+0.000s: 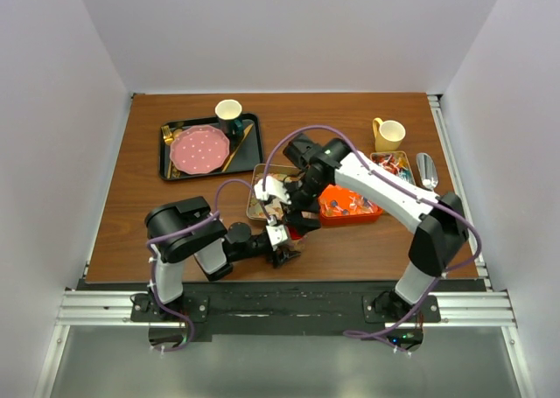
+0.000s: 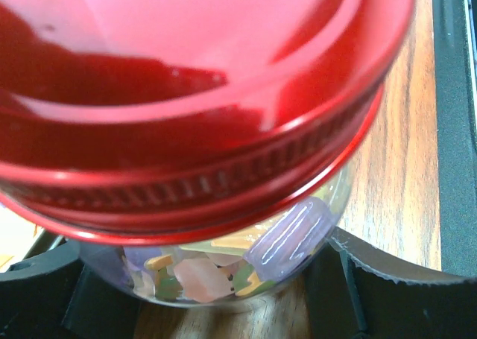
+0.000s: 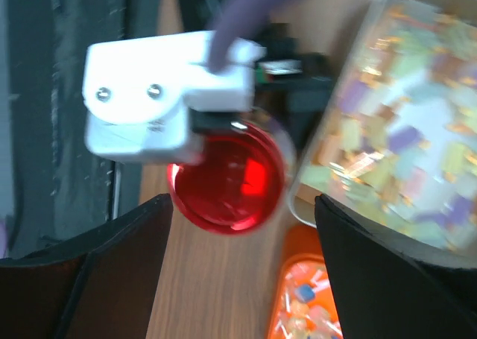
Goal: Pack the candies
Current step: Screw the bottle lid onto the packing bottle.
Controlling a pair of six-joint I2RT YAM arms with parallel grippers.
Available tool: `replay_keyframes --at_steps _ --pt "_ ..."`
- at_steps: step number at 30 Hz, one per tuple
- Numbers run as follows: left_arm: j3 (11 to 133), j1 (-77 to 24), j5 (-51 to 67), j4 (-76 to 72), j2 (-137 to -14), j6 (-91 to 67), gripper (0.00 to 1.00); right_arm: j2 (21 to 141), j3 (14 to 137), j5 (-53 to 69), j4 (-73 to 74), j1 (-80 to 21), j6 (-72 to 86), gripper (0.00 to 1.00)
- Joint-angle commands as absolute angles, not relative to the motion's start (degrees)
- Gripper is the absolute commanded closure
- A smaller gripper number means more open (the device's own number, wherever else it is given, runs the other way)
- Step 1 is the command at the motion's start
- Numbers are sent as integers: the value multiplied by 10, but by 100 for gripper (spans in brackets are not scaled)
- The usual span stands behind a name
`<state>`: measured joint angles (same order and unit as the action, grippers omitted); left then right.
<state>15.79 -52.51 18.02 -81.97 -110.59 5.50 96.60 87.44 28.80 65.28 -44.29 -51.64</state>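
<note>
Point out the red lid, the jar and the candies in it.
red lid (image 2: 209, 71): left wrist view, on its glossy top face.
jar (image 2: 332, 205): left wrist view, on the clear glass wall just under the lid.
candies (image 2: 287, 238): left wrist view, on a purple piece seen through the glass.

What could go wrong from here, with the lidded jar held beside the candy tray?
The red lid may not be tight on the jar; if the left gripper tips it, candies could spill. The open right gripper hangs close over the left gripper's white body and might bump it. A swing could knock the candy tray beside the jar.
</note>
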Motion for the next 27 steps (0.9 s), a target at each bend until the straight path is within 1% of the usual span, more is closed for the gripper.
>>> replay_keyframes --at_steps 1,10,14,17,22,27 --pt "153 -520 171 -848 -1118 75 100 965 887 311 697 -448 -571 18" --pt "155 -520 156 -847 -1119 79 100 955 870 305 707 -449 -592 19" --pt "156 -517 128 -851 -1121 84 100 945 858 309 708 -451 -587 20" --pt "156 -508 139 -853 -1124 77 100 932 849 304 715 -451 -579 20" --pt "162 -501 145 -856 -1135 65 100 876 775 277 731 -451 -568 21" --pt "164 -499 150 -856 -1139 65 100 832 725 244 739 -449 -557 21"
